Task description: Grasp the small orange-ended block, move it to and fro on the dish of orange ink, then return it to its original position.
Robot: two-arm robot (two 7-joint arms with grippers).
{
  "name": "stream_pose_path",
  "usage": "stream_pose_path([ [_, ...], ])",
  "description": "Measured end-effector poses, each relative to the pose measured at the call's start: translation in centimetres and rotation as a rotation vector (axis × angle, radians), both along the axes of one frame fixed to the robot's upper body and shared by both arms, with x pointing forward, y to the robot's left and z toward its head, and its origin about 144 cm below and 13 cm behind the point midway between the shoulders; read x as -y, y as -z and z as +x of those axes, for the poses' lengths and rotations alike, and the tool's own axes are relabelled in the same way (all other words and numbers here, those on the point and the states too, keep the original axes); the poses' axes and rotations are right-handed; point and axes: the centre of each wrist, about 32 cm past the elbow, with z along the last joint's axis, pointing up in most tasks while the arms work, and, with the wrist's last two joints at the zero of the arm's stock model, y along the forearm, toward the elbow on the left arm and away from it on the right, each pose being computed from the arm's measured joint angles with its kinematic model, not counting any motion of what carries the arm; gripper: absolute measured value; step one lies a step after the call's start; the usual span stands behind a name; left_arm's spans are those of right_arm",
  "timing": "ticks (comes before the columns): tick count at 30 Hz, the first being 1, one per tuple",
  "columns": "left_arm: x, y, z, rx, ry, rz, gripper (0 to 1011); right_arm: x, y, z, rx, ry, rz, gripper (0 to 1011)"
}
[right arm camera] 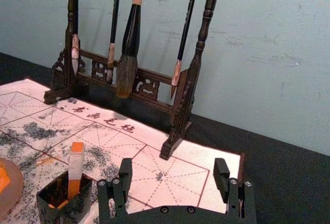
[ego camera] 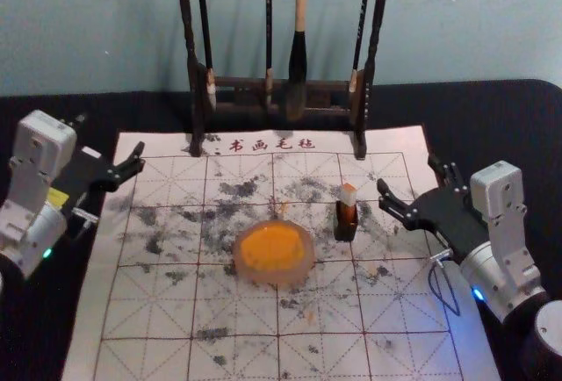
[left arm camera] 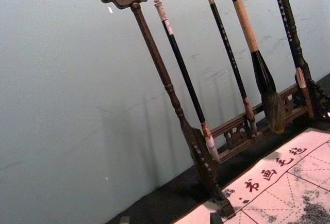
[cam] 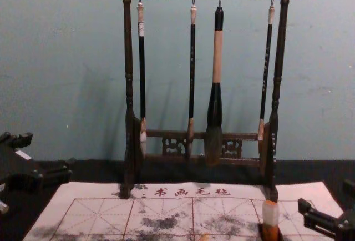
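The mat (ego camera: 167,315) marked "书画毛毡" is flanked by the left gripper (ego camera: 111,134) and right gripper (ego camera: 407,173), both with fingers (ego camera: 397,209) spread wide.

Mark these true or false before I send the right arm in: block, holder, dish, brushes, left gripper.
1. The block stands in the dark holder. True.
2. The right gripper is shut on the block. False: it is open, off to the block's right.
3. The ink dish lies left of the holder. True.
4. Five brushes hang on the rack. False: four.
5. The left gripper is open. True.
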Motion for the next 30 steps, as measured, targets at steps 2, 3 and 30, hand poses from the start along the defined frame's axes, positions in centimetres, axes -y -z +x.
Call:
stream_pose_path([
  [2,0.00,0.00,0.00,0.000,0.000,0.000,1001,-0.01,-0.03,0.00,0.001,-0.001,0.001,1003],
  [3,0.00,0.00,0.00,0.000,0.000,0.000,1001,-0.01,-0.04,0.00,0.002,-0.001,0.001,1003],
  [30,0.00,0.00,0.00,0.000,0.000,0.000,1001,0.00,-0.19,0.01,0.009,-0.002,0.007,1003],
])
